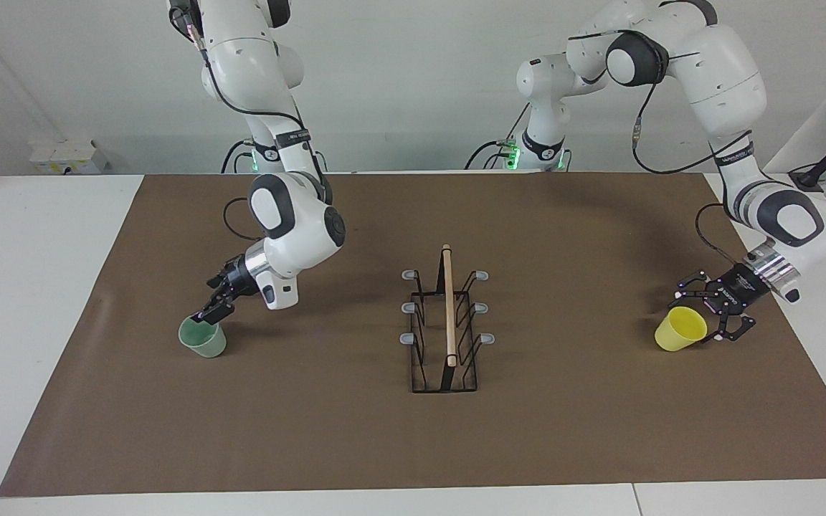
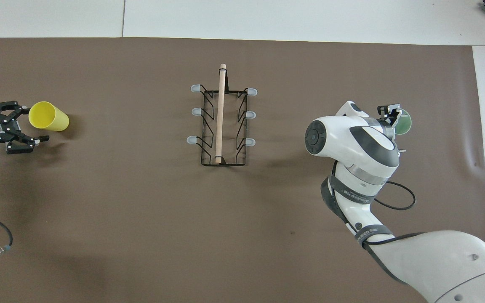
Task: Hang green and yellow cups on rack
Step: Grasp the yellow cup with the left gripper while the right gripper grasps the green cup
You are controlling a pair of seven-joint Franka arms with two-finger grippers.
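Brown matting covers the worktop (image 1: 40, 215). Your left claw (image 1: 715, 315) gapes wide beside the upright bright yellow plastic cup (image 1: 680, 329) near the left arm's edge; contact may tip it. Your right claw (image 1: 214, 309), spread, meets the upright mint green cup (image 1: 202, 335) near the right arm's edge. The black wire rack (image 1: 445, 322) stands mid-worktop.

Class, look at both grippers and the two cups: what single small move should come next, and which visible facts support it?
Probably each gripper should close on its cup. The right gripper is open at the rim of the green cup, and the left gripper is open beside the rim of the yellow cup. Both cups rest on the brown mat, and the rack has nothing on it.
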